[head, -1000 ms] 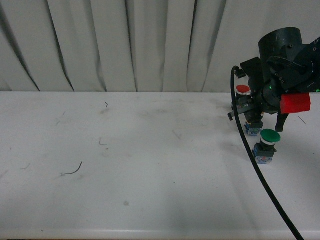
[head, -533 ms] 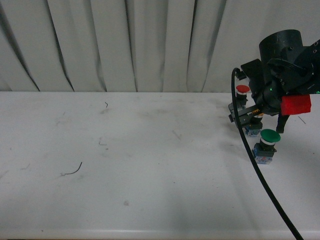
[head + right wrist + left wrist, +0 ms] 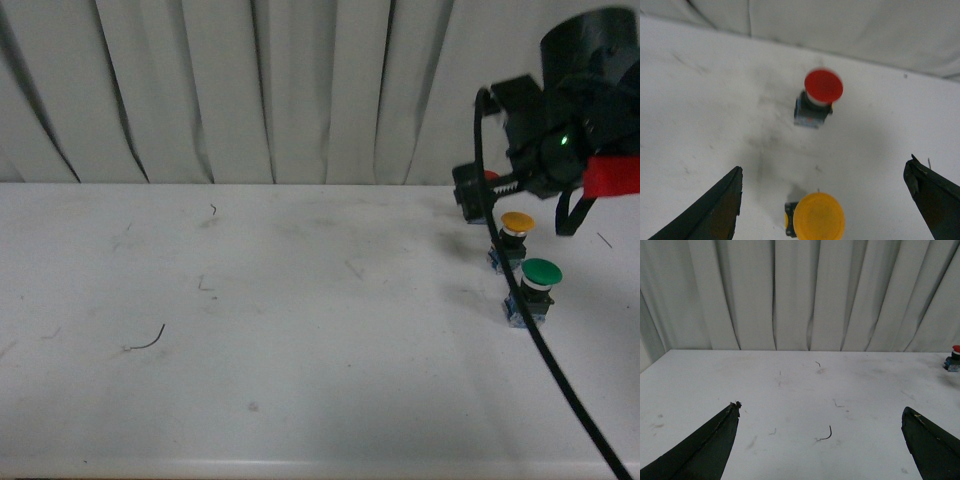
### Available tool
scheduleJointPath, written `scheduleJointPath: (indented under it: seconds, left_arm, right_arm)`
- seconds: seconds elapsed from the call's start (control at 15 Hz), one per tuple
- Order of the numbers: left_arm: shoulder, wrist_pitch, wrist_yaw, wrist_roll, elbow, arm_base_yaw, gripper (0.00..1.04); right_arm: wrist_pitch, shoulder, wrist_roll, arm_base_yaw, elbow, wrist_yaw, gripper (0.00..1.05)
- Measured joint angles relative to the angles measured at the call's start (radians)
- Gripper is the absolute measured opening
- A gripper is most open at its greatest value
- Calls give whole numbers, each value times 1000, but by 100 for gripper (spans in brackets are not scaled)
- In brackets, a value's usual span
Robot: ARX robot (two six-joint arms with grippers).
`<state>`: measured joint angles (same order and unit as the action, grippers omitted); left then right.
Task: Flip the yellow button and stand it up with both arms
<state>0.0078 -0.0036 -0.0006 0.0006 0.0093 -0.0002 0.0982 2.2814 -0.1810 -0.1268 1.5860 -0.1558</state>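
Yellow button (image 3: 517, 222): we are seeing it standing upright on the table (image 3: 300, 340), cap up, base down, at the far right side, just beside the green-capped button (image 3: 541, 272) and nearer us than the red-capped button (image 3: 823, 86). Long axis: we are reading it as vertical, since the right wrist view is showing the round cap (image 3: 818, 216) almost face-on with only a corner of the base peeking out.

Right gripper (image 3: 825, 200): we are finding its fingers spread wide apart and holding nothing, one dark finger (image 3: 705, 212) on each side of the frame. The button is lying between them and below, free of both, with clear table showing on either side. The right arm (image 3: 570, 140) is hanging just above it, so we are judging this arm much the nearer.

Left gripper (image 3: 820, 445): fingers (image 3: 702, 450) likewise spread and empty, over bare table well apart from the buttons; only the red-capped one (image 3: 954, 360) is showing at the far edge.

Judgement: we are taking the stand-up as looking done.
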Motion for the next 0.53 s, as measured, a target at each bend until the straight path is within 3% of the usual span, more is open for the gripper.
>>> scheduleJointPath:
  seconds: [0.27, 0.33, 0.4, 0.53]
  left_arm:
    - [0, 0, 0, 0, 0, 0, 98]
    - [0, 0, 0, 0, 0, 0, 98]
    - [0, 0, 0, 0, 0, 0, 98]
    - [0, 0, 0, 0, 0, 0, 98]
  right_arm:
    - [178, -365, 116, 44, -254, 201, 98]
    - [290, -518, 152, 56, -393, 229, 95]
    - [441, -676, 159, 66, -561, 141, 83]
    - [372, -1057, 163, 120, -874, 151, 59]
